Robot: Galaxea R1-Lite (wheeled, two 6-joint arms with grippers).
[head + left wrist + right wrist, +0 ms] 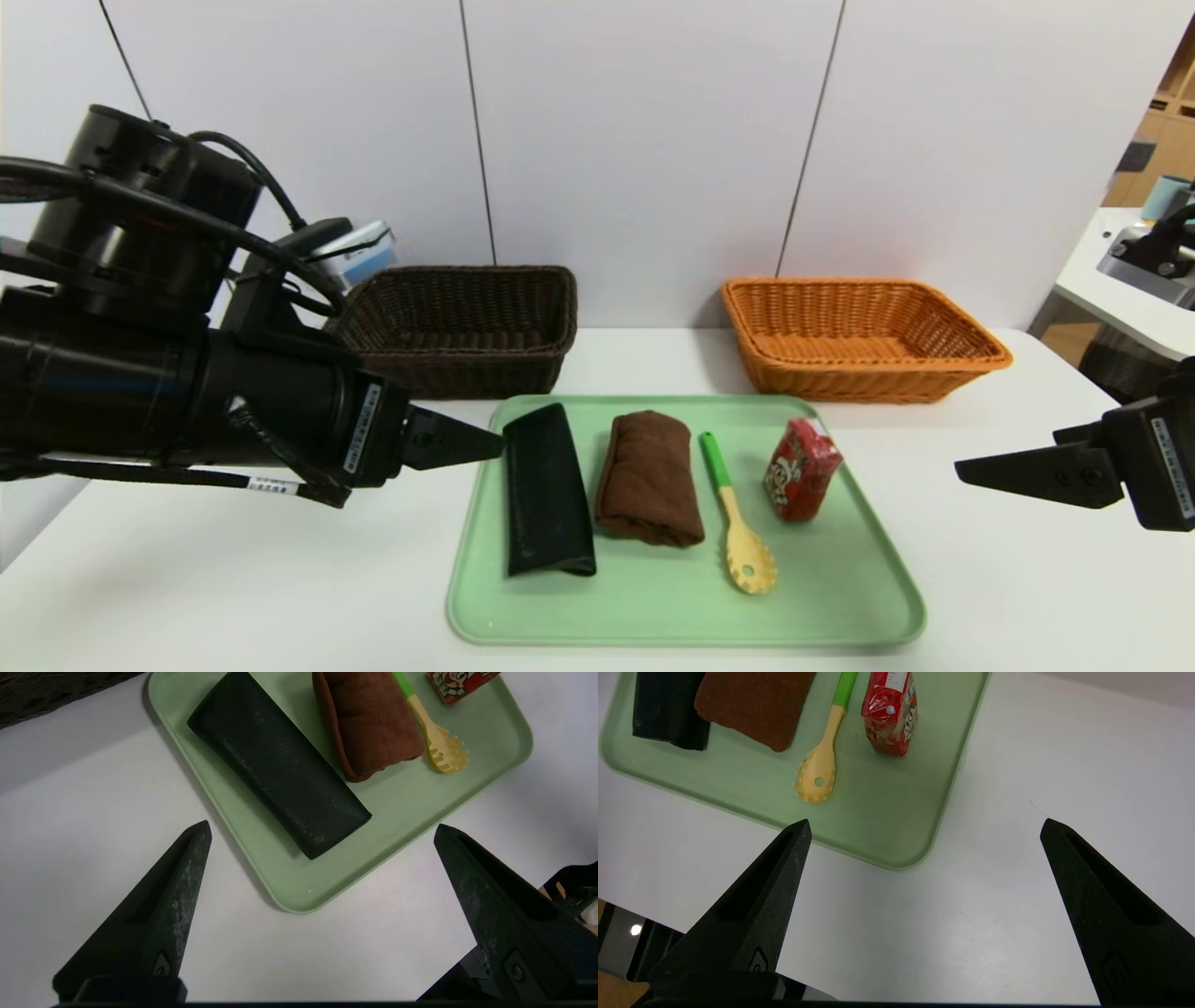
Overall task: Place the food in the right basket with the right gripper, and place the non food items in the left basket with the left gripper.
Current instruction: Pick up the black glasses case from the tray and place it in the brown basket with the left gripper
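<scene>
— Snack pack (801, 469) upright on tray (840, 597), right of spoon (738, 523); right gripper (924, 826) spread wide, empty, hovering off tray's corner.
— Probably light, crinkly, slippery; best pinched across its narrow sides.

the left gripper (499, 445) and its arm hide the dark basket's (485, 322) near-left corner. beyond the right gripper (924, 828), the black case (668, 714) is cut off.
</scene>
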